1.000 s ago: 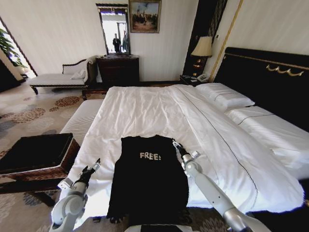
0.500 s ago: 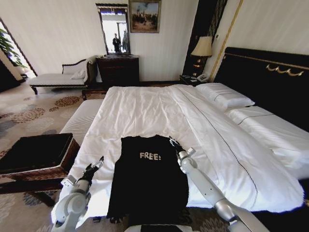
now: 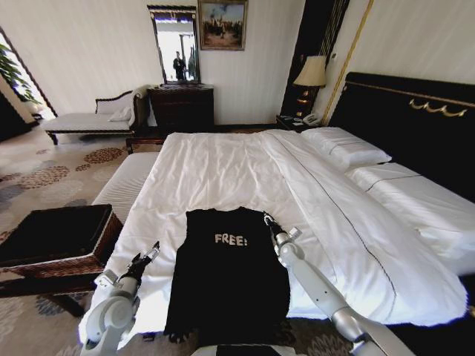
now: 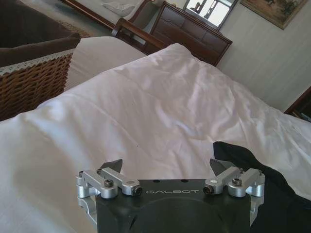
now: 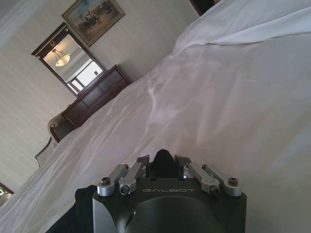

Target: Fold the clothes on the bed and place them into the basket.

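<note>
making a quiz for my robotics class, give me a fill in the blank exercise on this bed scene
1. The white lettering on the black T-shirt reads ____.
2. The right gripper is closing on a pinch of black ____.
3. The left gripper hangs ____ over the white sheet of the bed.
4. The basket stands on the robot's ____ side.

Missing words: FREE!; fabric; open; left

Both arms are smooth silver-grey tubes ending in black wrist blocks stamped GALBOT in pale letters. The left gripper (image 4: pixel 167 167) and right gripper (image 5: pixel 163 162) carry silver linkage fingers, dark tips, visible screw heads.
</note>
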{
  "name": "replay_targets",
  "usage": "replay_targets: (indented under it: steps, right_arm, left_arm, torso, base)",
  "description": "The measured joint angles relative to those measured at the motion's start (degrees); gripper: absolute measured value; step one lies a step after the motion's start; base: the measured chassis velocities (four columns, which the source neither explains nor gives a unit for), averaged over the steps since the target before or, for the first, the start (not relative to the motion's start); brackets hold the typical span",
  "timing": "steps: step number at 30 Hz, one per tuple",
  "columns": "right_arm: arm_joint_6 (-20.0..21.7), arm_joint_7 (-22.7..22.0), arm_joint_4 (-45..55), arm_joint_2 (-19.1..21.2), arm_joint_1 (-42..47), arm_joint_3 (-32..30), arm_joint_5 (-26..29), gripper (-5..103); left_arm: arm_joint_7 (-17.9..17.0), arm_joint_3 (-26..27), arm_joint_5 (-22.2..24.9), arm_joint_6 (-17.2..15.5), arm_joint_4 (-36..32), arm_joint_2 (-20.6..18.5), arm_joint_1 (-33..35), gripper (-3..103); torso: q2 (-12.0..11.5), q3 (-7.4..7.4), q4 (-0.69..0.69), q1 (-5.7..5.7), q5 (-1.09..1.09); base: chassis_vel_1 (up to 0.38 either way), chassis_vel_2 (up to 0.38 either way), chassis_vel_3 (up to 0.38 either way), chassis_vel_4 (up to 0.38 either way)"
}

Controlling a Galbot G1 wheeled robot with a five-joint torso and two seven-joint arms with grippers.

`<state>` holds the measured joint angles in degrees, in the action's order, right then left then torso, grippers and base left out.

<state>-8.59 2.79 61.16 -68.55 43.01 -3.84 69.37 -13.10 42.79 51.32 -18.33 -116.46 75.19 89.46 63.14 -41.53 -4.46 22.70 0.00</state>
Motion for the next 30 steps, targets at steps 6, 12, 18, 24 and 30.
replay_targets:
  steps: [6,12,18,24,30]
  right_arm:
    - [-0.1,0.0,-0.5,0.0,-0.1,0.3,-1.6,9]
    - [-1.0,0.2,-0.5,0.1,-0.6,0.4,-3.0,1]
    - [-2.4,0.0,-0.4,0.2,-2.0,0.4,-4.3,1]
    - [-2.6,-0.8,-0.2,0.1,-2.7,0.5,-5.5,1]
    - [-3.1,-1.2,-0.1,-0.7,-2.2,0.8,-7.9,1]
  left_arm:
    - [-0.1,-0.4,0.4,0.0,0.7,-0.1,-0.7,100]
    - [0.0,-0.7,0.6,0.0,1.6,-0.1,-1.2,100]
    - [0.5,-1.2,3.5,0.1,2.3,-0.9,-2.3,100]
    - [2.2,-4.1,13.5,-0.2,8.6,-5.5,-11.0,100]
    - [4.7,-10.2,14.9,-0.5,21.2,-8.0,-24.3,100]
  torso:
    - [0.0,0.00,0.00,0.00,0.00]
    - [0.0,0.00,0.00,0.00,0.00]
    - [0.0,0.00,0.01,0.00,0.00]
    - [0.0,0.00,0.00,0.00,0.00]
    - [0.0,-0.01,-0.01,0.01,-0.02]
  base:
    - [0.000,0.000,0.000,0.000]
    - [0.000,0.000,0.000,0.000]
    - [0.000,0.000,0.000,0.000]
    - [0.000,0.000,0.000,0.000]
    - [0.000,0.000,0.000,0.000]
